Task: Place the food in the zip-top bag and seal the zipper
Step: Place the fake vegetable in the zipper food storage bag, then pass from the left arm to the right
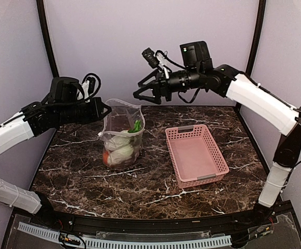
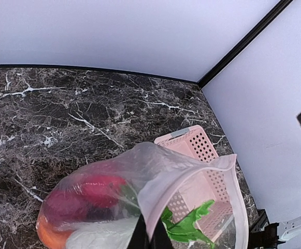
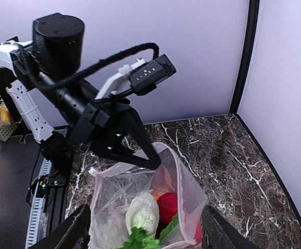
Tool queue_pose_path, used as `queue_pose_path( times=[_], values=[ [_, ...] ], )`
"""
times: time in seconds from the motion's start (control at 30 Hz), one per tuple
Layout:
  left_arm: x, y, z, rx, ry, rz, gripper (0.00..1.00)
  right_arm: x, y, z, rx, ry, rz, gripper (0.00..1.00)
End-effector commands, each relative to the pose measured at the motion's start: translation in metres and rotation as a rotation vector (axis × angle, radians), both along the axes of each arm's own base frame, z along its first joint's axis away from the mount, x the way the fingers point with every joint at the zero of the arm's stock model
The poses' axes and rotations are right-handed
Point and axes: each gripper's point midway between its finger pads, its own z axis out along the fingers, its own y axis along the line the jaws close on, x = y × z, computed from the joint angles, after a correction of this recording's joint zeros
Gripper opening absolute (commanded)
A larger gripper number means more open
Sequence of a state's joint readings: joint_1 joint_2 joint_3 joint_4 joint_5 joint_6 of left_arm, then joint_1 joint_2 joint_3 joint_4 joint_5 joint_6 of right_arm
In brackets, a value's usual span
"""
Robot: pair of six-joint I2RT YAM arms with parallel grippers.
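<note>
The clear zip-top bag (image 1: 122, 134) stands upright on the marble table, its mouth open. Inside lies the food: a white piece (image 3: 142, 212), a red fruit (image 3: 167, 206), a green leaf (image 1: 135, 126) and an orange ball (image 1: 105, 158). My left gripper (image 1: 107, 110) is shut on the bag's rim at its left side, pinching the pale zipper (image 2: 158, 194) strip. My right gripper (image 1: 141, 94) hangs open above and right of the mouth. In the right wrist view, its fingers (image 3: 75, 231) stand wide either side of the bag, touching nothing.
An empty pink mesh basket (image 1: 196, 154) sits to the right of the bag. Lilac walls and black corner posts close in the back and sides of the table.
</note>
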State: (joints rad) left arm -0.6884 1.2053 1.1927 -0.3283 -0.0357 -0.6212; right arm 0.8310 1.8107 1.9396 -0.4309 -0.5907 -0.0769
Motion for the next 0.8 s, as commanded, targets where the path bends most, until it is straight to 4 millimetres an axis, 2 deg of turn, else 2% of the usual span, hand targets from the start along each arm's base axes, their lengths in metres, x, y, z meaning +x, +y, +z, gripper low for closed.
queue_pose_path(
  times=[0.0,0.07,0.13,0.2,0.33,0.5,0.6,0.67,0.77],
  values=[
    [-0.008,0.008,0.016,0.032,-0.09,-0.03,0.01,-0.068,-0.033,0.0,-0.08,-0.24,0.316,0.67],
    [-0.011,0.008,0.012,0.06,-0.087,-0.051,0.01,-0.086,-0.036,-0.023,-0.185,-0.327,0.392,0.67],
    [-0.016,0.002,0.009,0.067,-0.088,-0.101,0.01,-0.093,-0.027,-0.05,-0.301,-0.412,0.385,0.67],
    [-0.021,-0.008,0.006,0.059,-0.082,-0.166,0.01,-0.096,-0.019,-0.067,-0.363,-0.474,0.376,0.67],
    [-0.028,-0.019,0.002,0.061,-0.065,-0.249,0.01,-0.092,-0.001,-0.088,-0.459,-0.545,0.342,0.67],
    [-0.031,-0.021,-0.005,0.087,-0.053,-0.282,0.01,-0.094,0.009,-0.124,-0.582,-0.551,0.364,0.66],
    [-0.033,-0.022,-0.005,0.091,-0.054,-0.294,0.01,-0.088,0.012,-0.142,-0.649,-0.556,0.333,0.65],
    [-0.033,-0.023,-0.005,0.093,-0.056,-0.297,0.01,-0.082,0.014,-0.148,-0.68,-0.559,0.306,0.55],
    [-0.033,-0.024,-0.005,0.097,-0.06,-0.307,0.01,-0.075,0.017,-0.14,-0.671,-0.572,0.267,0.2]
  ],
)
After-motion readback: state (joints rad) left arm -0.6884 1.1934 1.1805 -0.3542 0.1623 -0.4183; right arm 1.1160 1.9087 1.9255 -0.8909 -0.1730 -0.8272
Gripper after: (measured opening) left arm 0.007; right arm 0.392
